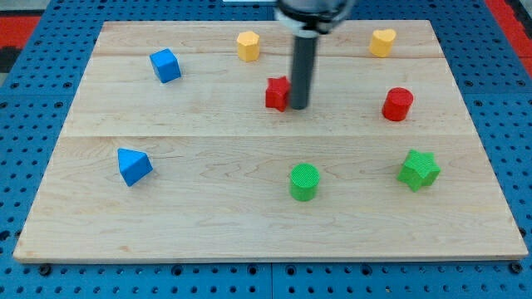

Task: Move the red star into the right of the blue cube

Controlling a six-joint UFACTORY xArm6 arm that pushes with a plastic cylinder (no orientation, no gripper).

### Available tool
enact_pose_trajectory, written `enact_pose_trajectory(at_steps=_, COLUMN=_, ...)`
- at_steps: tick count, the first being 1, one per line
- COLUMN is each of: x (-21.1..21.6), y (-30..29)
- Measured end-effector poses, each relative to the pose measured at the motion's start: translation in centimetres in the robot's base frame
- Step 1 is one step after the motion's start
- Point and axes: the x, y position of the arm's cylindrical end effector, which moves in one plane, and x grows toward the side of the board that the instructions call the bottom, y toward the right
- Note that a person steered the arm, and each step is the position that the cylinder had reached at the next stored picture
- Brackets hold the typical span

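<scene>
Tip [299, 108] against right side of red star [277, 93], upper middle of board [249, 224].
No jaws on this rig, only a bare rod, nothing gripped. Blue cube [165, 65] well apart toward view's left and slightly higher. Best to push left with slight upward bias, stay centred behind star so it cannot slip aside, pass under yellow block [248, 45], stop just right of cube.

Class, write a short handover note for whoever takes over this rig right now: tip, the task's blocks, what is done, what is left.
My tip sits against the red star's right side, near the board's middle top. The blue cube lies far off toward the view's upper left. Done: contact on the star's right side. Left: push the star leftward to a spot just right of the cube.
</scene>
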Motion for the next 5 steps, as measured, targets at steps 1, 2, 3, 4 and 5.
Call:
enact_pose_trajectory(at_steps=1, x=-2.0, y=-6.8)
enact_pose_trajectory(at_steps=2, x=-2.5, y=-6.7)
enact_pose_trajectory(at_steps=3, x=-2.2, y=-3.8)
enact_pose_trajectory(at_steps=4, x=-3.4, y=-1.9)
enact_pose_trajectory(at_steps=5, x=-5.0, y=-2.4)
